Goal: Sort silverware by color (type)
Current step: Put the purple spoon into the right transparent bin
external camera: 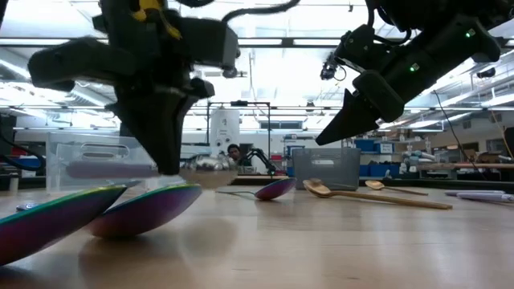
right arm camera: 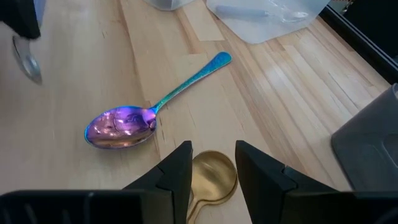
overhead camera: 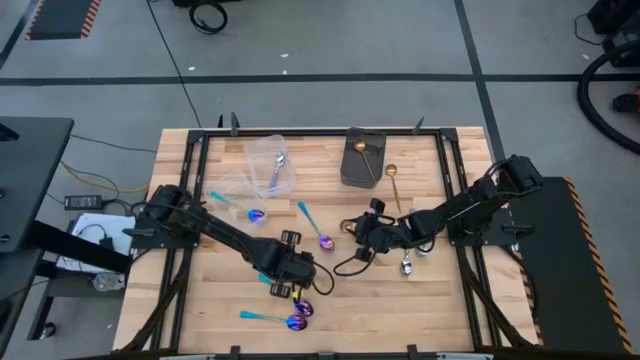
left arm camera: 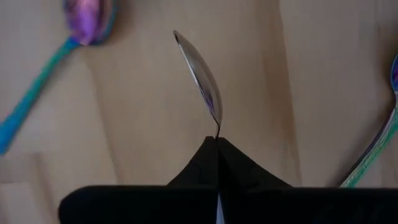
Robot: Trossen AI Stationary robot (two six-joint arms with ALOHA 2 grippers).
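The wooden counter [overhead camera: 200, 300] carries everything, and the dark grey box [overhead camera: 362, 160] at its far edge serves as the landmark. To the box's left sit two clear plastic tubs [overhead camera: 270, 163], one holding a lilac-handled spoon [overhead camera: 279, 166]. A gold spoon [overhead camera: 366, 161] lies inside the box, its long axis slanting across it; a second gold spoon [overhead camera: 393, 186] lies just right of the box, bowl nearest it and handle running away toward the near edge.

The left arm reaches well toward the near side from the box. Its left end effector [overhead camera: 298, 290] is clenched fully on the thin neck of a silver spoon [left arm camera: 202, 78], which stands tilted with its bowl pointing away from the fingers. Two iridescent teal-handled spoons [overhead camera: 290, 320] lie just beside it on the near side, long axes roughly along the counter's width.

The right end effector [right arm camera: 211, 165] hovers nearer the box, on its near side, fingers parted with a moderate gap and grasping nothing; a gold spoon bowl [right arm camera: 212, 176] lies on the wood between them. Just ahead of it an iridescent spoon [right arm camera: 146, 118] lies diagonally, teal handle pointing toward the tubs. Another iridescent spoon [overhead camera: 245, 207] lies near the tubs, left of the box
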